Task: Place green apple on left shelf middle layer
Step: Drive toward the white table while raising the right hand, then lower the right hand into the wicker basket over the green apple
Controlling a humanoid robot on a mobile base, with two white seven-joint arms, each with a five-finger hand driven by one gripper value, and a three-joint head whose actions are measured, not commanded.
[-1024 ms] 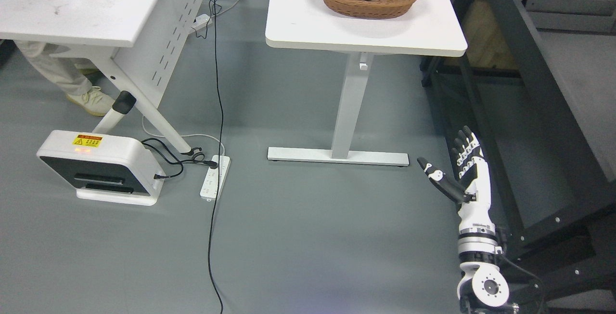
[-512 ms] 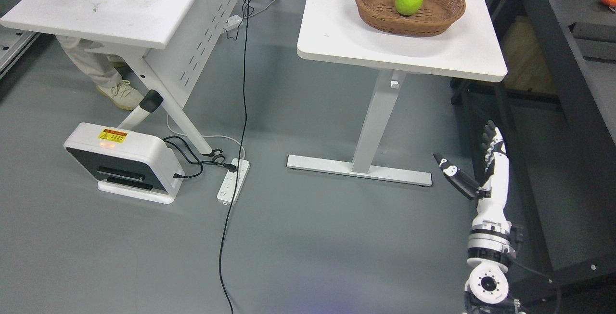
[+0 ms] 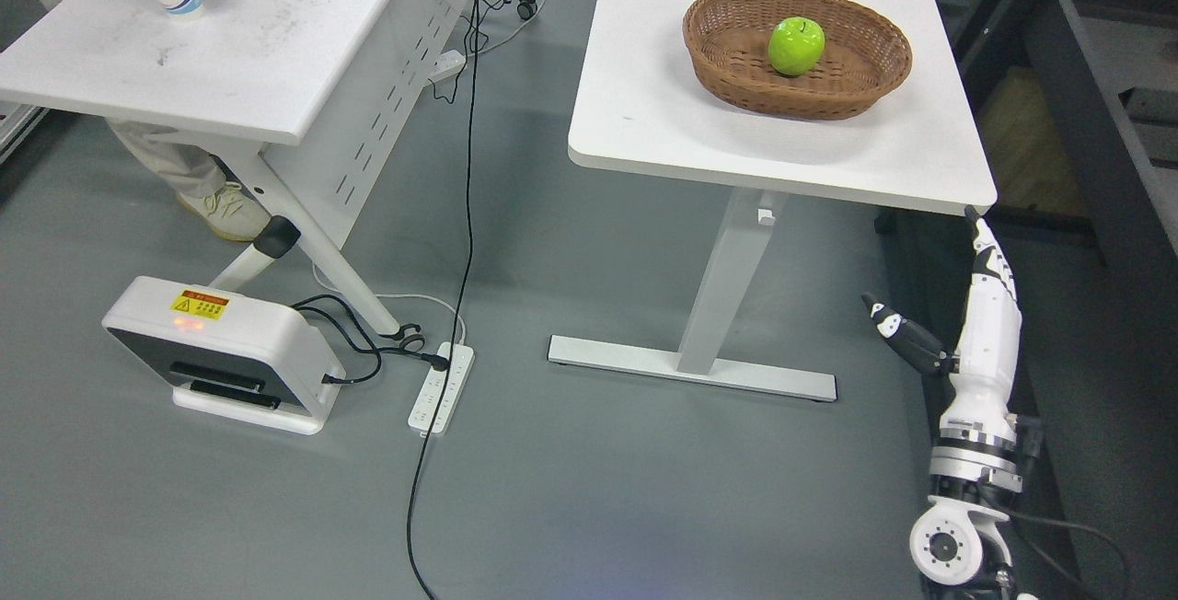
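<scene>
Green apple (image 3: 796,46) apart from open-fingered, empty robot hand (image 3: 977,305)

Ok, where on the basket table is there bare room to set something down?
The table is bare left of the wicker basket, and along the near edge in front of it. The basket holds only the green apple. The right hand hangs open below the table's near right corner.

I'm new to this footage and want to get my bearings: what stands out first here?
A bright green apple sits in a brown wicker basket on the white table at upper right. Below that table's right corner, the robot's right hand rises from the lower right, fingers open and holding nothing. On the grey floor at left stands a white box with a yellow warning label.
</scene>
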